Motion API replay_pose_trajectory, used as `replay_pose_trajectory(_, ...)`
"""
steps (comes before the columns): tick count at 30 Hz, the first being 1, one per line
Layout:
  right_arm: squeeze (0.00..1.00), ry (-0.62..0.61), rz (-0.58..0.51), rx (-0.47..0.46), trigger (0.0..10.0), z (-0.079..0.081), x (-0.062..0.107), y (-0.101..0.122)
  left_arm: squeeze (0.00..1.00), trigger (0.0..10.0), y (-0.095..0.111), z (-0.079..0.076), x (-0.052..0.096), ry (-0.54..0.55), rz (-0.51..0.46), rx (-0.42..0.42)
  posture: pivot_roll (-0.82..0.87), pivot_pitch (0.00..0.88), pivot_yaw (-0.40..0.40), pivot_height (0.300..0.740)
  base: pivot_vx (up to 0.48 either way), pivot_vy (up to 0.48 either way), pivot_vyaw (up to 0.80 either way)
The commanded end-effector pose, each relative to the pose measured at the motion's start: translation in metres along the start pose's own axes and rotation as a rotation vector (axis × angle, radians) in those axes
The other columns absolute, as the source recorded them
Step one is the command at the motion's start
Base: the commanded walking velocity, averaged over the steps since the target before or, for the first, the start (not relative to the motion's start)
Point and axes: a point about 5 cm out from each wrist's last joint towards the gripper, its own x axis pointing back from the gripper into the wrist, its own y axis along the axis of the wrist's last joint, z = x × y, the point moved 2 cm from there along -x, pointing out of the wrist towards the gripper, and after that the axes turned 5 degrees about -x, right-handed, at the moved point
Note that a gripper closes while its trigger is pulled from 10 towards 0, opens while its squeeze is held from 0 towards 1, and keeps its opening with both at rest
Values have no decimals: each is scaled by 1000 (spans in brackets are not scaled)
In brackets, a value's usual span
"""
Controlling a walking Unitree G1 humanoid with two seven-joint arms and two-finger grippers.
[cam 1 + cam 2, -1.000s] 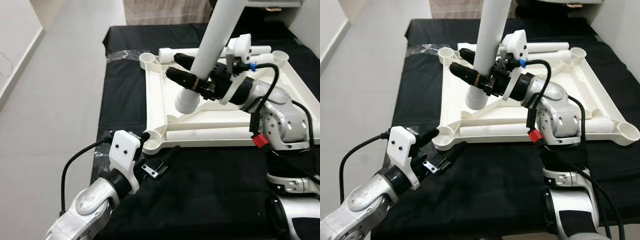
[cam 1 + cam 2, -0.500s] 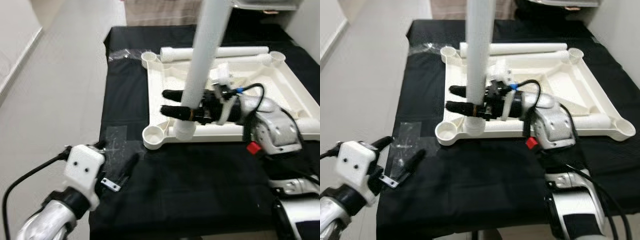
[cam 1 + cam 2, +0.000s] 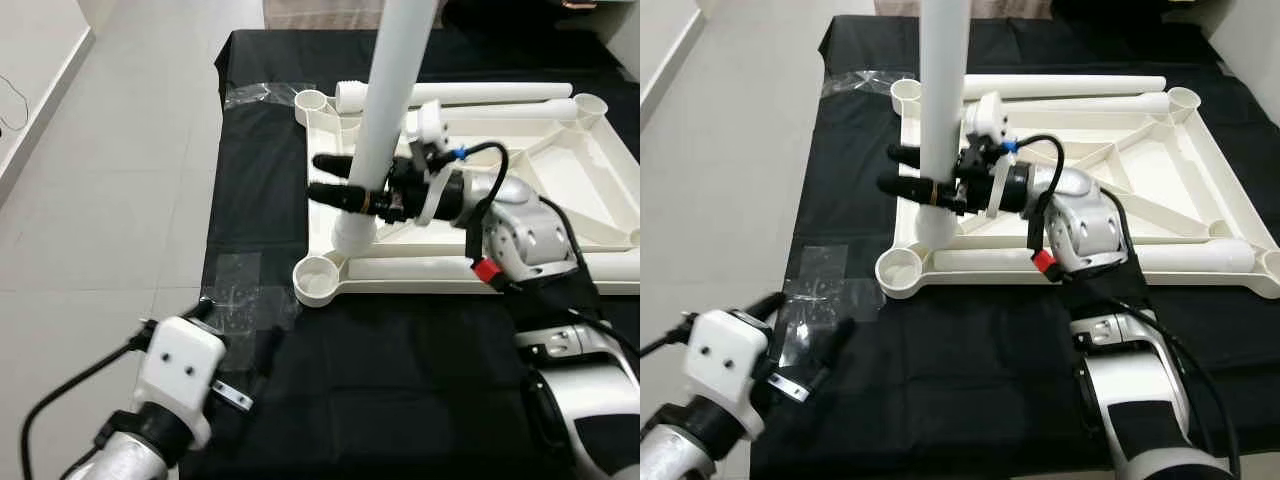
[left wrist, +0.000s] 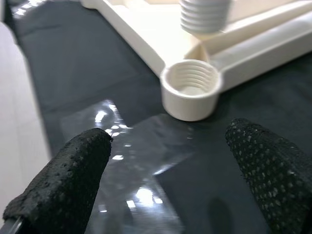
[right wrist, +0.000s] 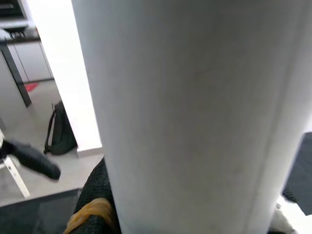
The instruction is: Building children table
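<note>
The right gripper (image 3: 338, 180) is gripping a white table leg (image 3: 385, 100), a long plastic tube held nearly upright, its 2 black fingers (image 3: 902, 186) closed on either side of the lower part of the tube. The leg's ribbed, threaded lower end (image 3: 354, 232) is hanging over the near-left part of the table frame (image 3: 560, 270), a white plastic tabletop lying upside down on a black cloth (image 3: 400, 380). The threaded end is sitting just above and beside the near-left corner socket (image 3: 317, 279), not inside it; in the left wrist view the socket (image 4: 191, 87) is showing its internal thread, with the leg's end (image 4: 204, 14) hanging apart from it. 2 more white tubes (image 3: 1080, 92) are lying along the far edge of the frame, between the far-left socket (image 3: 906, 95) and the far-right socket (image 3: 1183, 98).

The left gripper (image 4: 180, 175) is hovering low over the cloth at the near-left, its 2 fingers (image 4: 63, 175) spread wide apart and holding nothing, pointing toward the near-left socket. A clear plastic sheet (image 3: 238, 290) is lying flat on the cloth just in front of that gripper, and a second clear wrapper (image 3: 260, 92) is lying by the far-left corner of the frame.
</note>
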Motion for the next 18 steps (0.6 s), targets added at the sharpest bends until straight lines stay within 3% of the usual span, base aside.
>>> replay_pose_trajectory(1,0,80,-22,4,10000,7,-1,3,0,10000,-2,-7,5,-37,9,-6,134,340,-51,740,0,0,0)
replay_pose_trajectory(2,0,80,-22,4,10000,7,-1,3,0,10000,-2,-7,5,-37,9,-6,134,340,-51,740,0,0,0)
replay_pose_trajectory(4,0,226,-27,-27,10000,20,2,6,0,10000,-5,-15,11,-73,28,12,132,339,-48,740,0,0,0)
replay_pose_trajectory(10,0,323,3,-45,10000,30,-1,0,0,10000,-7,-17,15,-79,46,9,132,336,-47,740,0,0,0)
replay_pose_trajectory(11,0,369,30,-57,10000,39,-8,-11,0,10000,-10,-16,16,-70,58,-6,138,335,-45,740,0,0,0)
replay_pose_trajectory(14,0,399,48,-64,10000,44,-13,-18,0,10000,-11,-15,17,-63,65,-17,140,336,-45,740,0,0,0)
replay_pose_trajectory(18,0,483,90,-65,10000,63,-38,-43,0,10000,-13,-10,15,-38,46,-50,144,341,-46,740,0,0,0)
